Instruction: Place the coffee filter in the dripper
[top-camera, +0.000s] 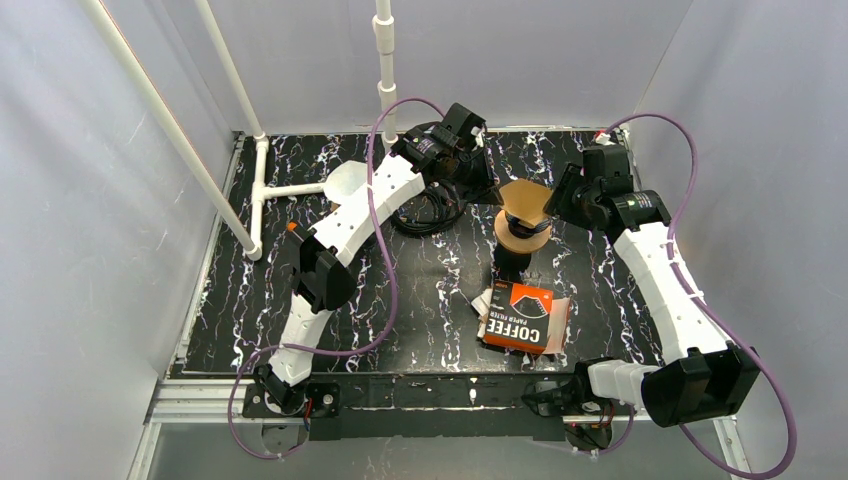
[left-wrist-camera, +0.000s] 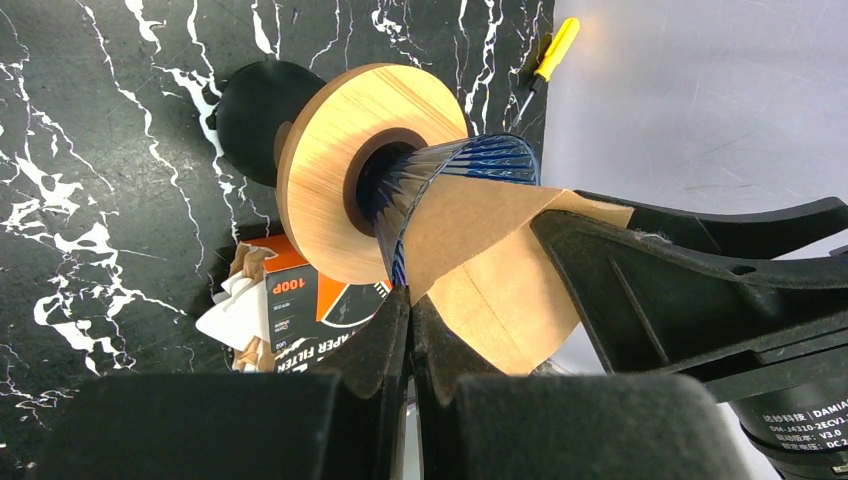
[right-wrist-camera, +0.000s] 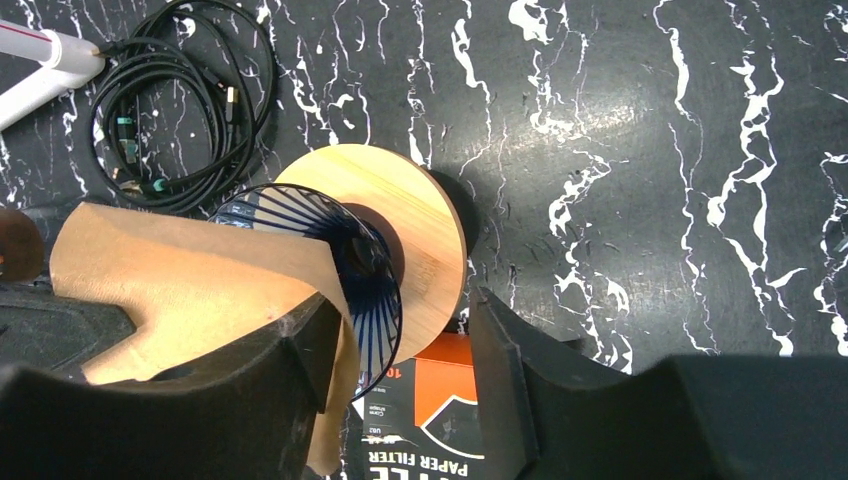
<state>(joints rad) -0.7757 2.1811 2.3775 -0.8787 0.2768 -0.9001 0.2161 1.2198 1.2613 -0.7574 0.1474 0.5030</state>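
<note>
Top external view: the brown paper filter (top-camera: 524, 200) sits spread inside the ribbed cone of the dripper (top-camera: 522, 236), which stands on the marbled black table (top-camera: 440, 300) just behind an orange filter box (top-camera: 520, 318). The left gripper (left-wrist-camera: 408, 305), fingers pressed together, meets the cone's rim at the filter's lower edge. The right gripper (right-wrist-camera: 405, 320), fingers apart, straddles the opposite rim and filter edge, clamping neither.

dripper (right-wrist-camera: 375, 300) mouth hidden, filter box (right-wrist-camera: 440, 400) cut off
</note>
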